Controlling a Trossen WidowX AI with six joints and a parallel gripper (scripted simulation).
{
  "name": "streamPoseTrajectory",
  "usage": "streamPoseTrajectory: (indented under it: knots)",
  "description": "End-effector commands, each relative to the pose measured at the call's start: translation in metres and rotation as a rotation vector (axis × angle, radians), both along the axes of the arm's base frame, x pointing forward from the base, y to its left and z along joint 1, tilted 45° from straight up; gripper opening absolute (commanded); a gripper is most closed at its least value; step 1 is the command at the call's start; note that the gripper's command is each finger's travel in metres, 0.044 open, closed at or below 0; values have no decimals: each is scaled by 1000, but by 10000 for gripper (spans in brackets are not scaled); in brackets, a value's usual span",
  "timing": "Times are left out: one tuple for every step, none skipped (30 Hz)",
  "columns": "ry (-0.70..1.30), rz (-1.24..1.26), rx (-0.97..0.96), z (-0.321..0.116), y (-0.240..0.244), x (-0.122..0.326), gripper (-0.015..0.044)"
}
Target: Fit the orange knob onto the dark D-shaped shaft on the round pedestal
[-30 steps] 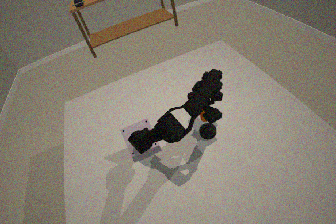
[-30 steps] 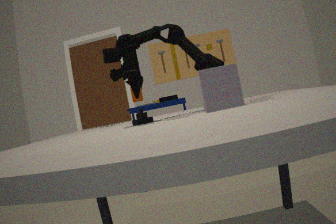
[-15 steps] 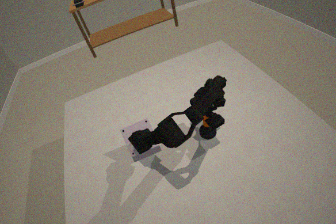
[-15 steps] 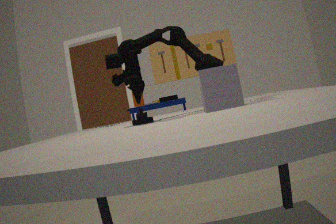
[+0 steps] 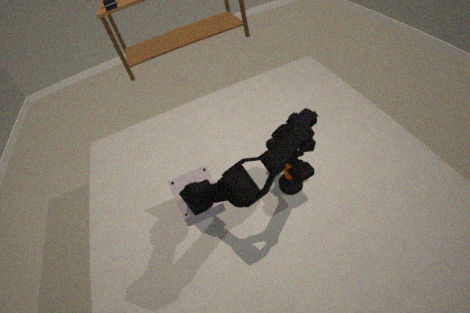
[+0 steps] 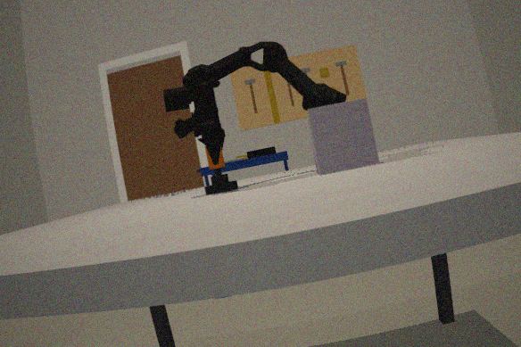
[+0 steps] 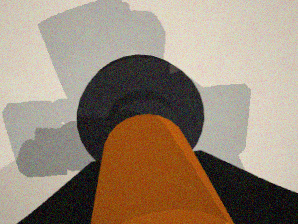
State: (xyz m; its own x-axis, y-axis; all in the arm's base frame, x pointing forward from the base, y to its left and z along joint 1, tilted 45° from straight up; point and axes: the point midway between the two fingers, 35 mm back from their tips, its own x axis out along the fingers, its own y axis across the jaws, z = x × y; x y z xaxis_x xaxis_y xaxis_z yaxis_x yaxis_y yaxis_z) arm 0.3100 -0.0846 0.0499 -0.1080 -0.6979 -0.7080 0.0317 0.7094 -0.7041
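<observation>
The orange knob (image 5: 288, 170) (image 6: 220, 163) (image 7: 145, 165) is held upright between the fingers, low over the round dark pedestal (image 5: 290, 187) (image 6: 221, 187) (image 7: 92, 107). My gripper (image 6: 216, 161) (image 7: 147, 165) is shut on the knob. In the exterior view a short dark stub of the shaft (image 6: 218, 172) shows between the knob's lower edge and the pedestal, so the knob is not down on the pedestal. Whether the shaft's tip touches or enters the hole is hidden. In the wrist view the knob covers the shaft and the pedestal's near part. The shaft's flat side cannot be seen.
The arm's base stands on a pale lilac block (image 5: 189, 178) (image 6: 345, 136) on the light table (image 5: 362, 222) (image 6: 268, 210). A wooden shelf unit (image 5: 181, 37) stands beyond the table. A blue bench (image 6: 256, 163) and a tool board (image 6: 312, 87) are in the background.
</observation>
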Motion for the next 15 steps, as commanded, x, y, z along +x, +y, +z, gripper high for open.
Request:
streamPoseTrajectory:
  knots:
    - [-2,4,-4,0,-2,1,0]
    - [-2,4,-4,0,-2,1,0]
    - [-2,4,-4,0,-2,1,0]
    - [-2,4,-4,0,-2,1,0]
    - [-2,4,-4,0,-2,1,0]
    - [-2,4,-4,0,-2,0,0]
    - [-2,4,-4,0,-2,0,0]
    - [-2,4,-4,0,-2,0,0]
    - [-2,4,-4,0,-2,0,0]
    - [-2,4,-4,0,-2,0,0]
    - [-2,4,-3,1,-1,0,0]
    - [-2,4,-3,2,0,0,0]
    - [-2,4,-3,2,1,0,0]
    - [-2,4,-3,3,1,-1,0]
    - [-2,4,-3,3,1,-2,0]
